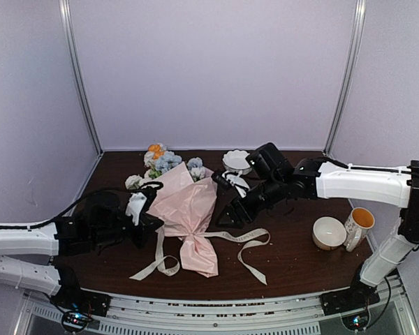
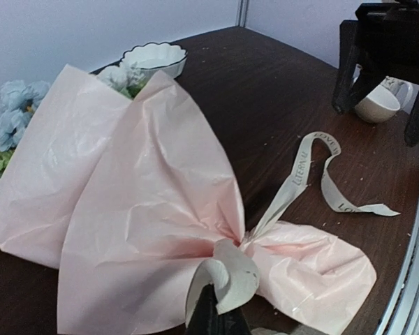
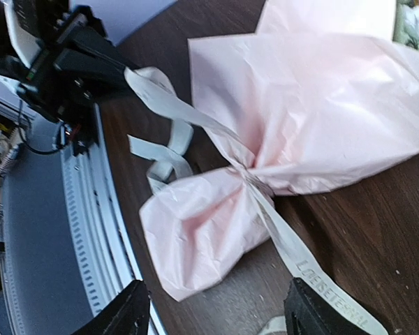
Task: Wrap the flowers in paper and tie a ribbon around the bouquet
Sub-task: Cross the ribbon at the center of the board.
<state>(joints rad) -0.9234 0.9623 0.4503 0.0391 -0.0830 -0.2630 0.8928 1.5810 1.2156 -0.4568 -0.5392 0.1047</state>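
1. The bouquet (image 1: 187,206) lay mid-table, its blooms pointing to 11 o'clock.
2. The left gripper (image 2: 215,315), at the bouquet's 8 o'clock, was clamped tight on the ribbon (image 2: 297,174).
3. The right gripper (image 3: 220,310), at the bouquet's 3 o'clock, stood wide apart, holding nothing.

Your left arm (image 1: 21,239) lay low along the left side of the counter (image 1: 300,272), its white link nearly level and its wrist turned toward the middle. Your left gripper (image 1: 150,230) had its fingers (image 2: 215,319) pressed together, pinching the ribbon (image 2: 227,279) at their tips. Your right arm (image 1: 363,183) rose from its base at the near right corner, bent at the elbow and stretched leftward well above the counter. Its wrist tipped down and to the left, and your right gripper (image 1: 227,213) hung with its fingers (image 3: 129,314) spread wide apart, holding nothing.
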